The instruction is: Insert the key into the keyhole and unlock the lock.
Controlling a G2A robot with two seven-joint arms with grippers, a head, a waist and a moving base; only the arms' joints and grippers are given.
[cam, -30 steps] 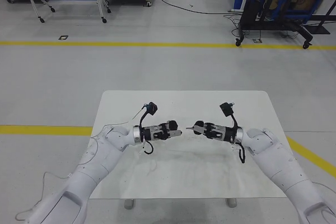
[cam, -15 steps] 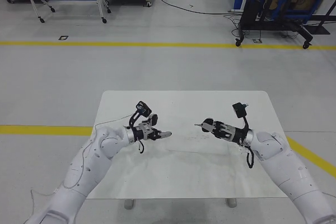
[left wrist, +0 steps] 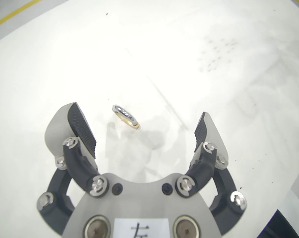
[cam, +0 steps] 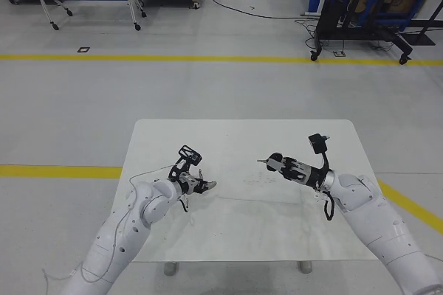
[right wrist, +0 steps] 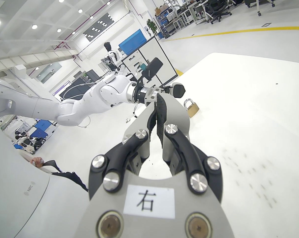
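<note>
On the table (cam: 303, 221): one white top is recorded, with faint small dark marks near its middle.
Lock (left wrist: 126, 116): a small brass padlock with a silver shackle is found resting on the table top, free of both claws. In the right wrist view it is seen standing with the shackle uppermost. Whether the shackle is latched cannot be told.
Left gripper (left wrist: 139, 113): held low over the table on the left side, with the fingers spread wide. The lock is seen in the gap between the two ribbed pads and is touched by neither.
Right gripper (right wrist: 159, 104): held above the table, well apart from the lock, with its tips turned toward the left gripper. The fingers are pressed together.
Key (cam: 261, 161): a thin pale sliver is noted projecting from the right gripper's tips in the top view, pinched there. In the right wrist view it is hidden by the closed fingers.
Relation of arms: the two grippers are set facing one another across the middle of the table, with bare table top between them.
Task status: the key is not inserted. Key and lock are recorded well apart.
</note>
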